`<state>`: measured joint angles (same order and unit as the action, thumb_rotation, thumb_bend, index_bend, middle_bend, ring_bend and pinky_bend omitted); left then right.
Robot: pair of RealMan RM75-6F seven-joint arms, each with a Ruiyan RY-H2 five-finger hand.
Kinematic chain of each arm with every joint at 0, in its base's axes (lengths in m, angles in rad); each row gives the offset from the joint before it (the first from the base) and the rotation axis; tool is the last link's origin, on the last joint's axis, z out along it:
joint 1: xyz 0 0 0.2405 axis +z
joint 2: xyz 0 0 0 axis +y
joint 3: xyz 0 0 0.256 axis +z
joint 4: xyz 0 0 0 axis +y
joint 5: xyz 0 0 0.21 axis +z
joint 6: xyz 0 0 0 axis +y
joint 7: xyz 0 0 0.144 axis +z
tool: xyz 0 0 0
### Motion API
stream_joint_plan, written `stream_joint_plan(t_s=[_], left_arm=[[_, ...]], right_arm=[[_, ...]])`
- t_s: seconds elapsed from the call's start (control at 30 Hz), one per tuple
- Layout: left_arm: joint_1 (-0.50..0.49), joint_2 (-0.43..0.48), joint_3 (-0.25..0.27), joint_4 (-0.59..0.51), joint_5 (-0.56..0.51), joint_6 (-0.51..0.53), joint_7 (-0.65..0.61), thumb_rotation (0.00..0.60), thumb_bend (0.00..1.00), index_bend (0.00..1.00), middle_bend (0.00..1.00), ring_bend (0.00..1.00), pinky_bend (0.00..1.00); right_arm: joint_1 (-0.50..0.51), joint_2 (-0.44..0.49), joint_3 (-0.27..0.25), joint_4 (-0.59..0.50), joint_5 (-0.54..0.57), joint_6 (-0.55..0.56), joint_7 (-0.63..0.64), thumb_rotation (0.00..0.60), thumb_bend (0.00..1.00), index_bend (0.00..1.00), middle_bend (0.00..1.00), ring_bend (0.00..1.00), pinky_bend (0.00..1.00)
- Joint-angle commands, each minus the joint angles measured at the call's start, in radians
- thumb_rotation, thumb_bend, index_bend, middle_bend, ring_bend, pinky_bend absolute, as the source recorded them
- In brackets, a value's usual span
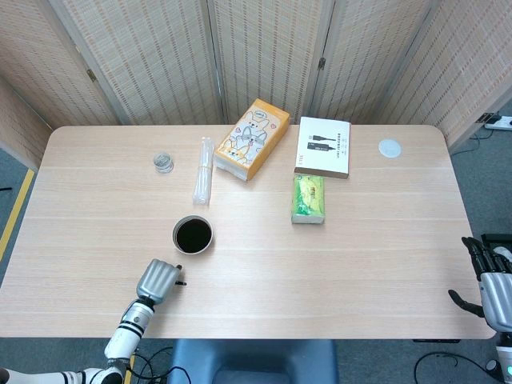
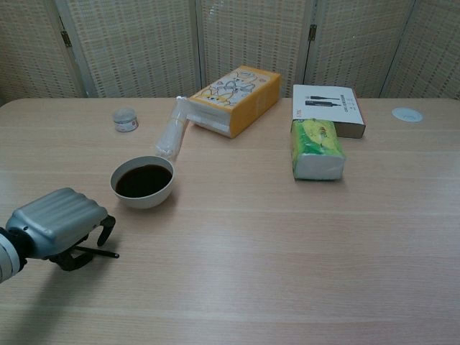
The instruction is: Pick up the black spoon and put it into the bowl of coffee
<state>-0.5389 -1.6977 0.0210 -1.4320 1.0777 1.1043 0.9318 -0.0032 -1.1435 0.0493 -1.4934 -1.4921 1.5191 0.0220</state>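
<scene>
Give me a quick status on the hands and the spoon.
Left hand over the spoon, fingers curled around it, grip unconfirmed. Right hand idle off the table edge, fingers apart. Spoon on the table near the bowl; nothing between them.

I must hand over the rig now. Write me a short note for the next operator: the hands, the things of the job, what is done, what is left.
Left hand: fingers curled down over the black spoon, whose thin end sticks out to the right, low over the table. Whether the grip is firm, I cannot tell.
Right hand: at the table's right edge, fingers apart, holding nothing.
Bowl of coffee: just beyond the left hand, full, no spoon in it.
Done: the left hand has reached the spoon.
Left: secure the grip, lift, carry the spoon to the bowl, put it in.
</scene>
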Motion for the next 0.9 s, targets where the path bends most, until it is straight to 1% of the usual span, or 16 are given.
stream_joint_plan(t_s=[0.03, 0.33, 0.9], left_arm=[[0.001, -0.006, 0.002, 0.005, 0.007, 0.005, -0.004, 0.6, 0.42, 0.5, 1.0, 0.98, 1.0], [-0.001, -0.016, 0.003, 0.018, 0.008, 0.0, -0.007, 0.6, 0.42, 0.53, 1.0, 0.99, 1.0], [-0.003, -0.023, 0.003, 0.048, 0.013, -0.017, -0.036, 0.6, 0.42, 0.55, 1.0, 0.99, 1.0]], right_arm=[[0.001, -0.001, 0.0, 0.001, 0.001, -0.002, 0.0, 0.6, 0.09, 0.08, 0.11, 0.18, 0.22], [0.002, -0.002, 0.001, 0.006, 0.007, -0.008, 0.003, 0.6, 0.08, 0.08, 0.11, 0.18, 0.22], [0.003, -0.003, 0.003, 0.006, 0.011, -0.011, 0.002, 0.6, 0.08, 0.08, 0.11, 0.19, 0.22]])
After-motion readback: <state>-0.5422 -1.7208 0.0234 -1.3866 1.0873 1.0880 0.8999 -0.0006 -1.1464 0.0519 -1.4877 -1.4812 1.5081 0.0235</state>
